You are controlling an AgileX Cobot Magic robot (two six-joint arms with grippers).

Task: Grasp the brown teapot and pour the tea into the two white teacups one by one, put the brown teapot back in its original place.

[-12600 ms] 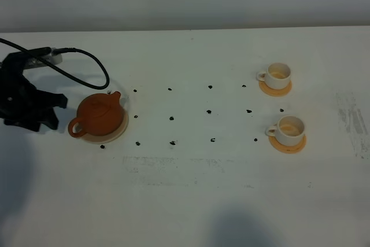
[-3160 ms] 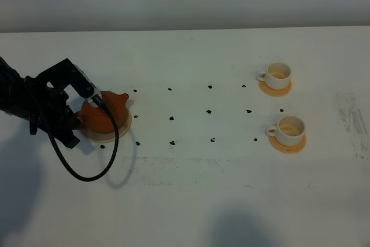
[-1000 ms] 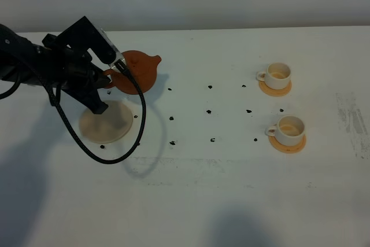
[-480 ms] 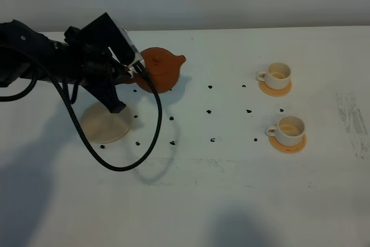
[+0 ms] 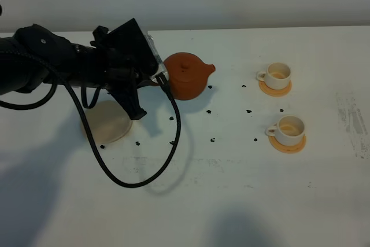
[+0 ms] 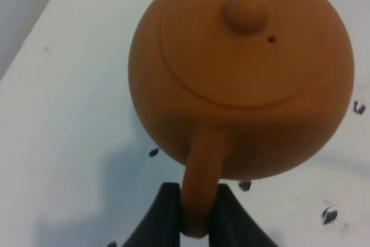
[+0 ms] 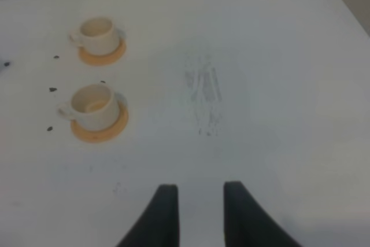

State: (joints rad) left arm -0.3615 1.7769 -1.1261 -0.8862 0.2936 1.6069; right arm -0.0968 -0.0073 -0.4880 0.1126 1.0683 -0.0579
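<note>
Left claw point(image 6: 196, 219) around brown teapot point(image 5: 186, 78) handle, spout toward far white teacup point(image 5: 278, 73)

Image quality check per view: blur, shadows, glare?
Exterior high: sharp enough, with broad soft shadows over the table at left and no glare. Left wrist: the teapot fills the frame, slightly soft. Right wrist: soft overall, but the cups are readable.

Two white teacups point(image 7: 95, 32) on orange coasters point(image 7: 99, 132) sit well apart from the empty, parted claw point(image 7: 200, 187).
</note>
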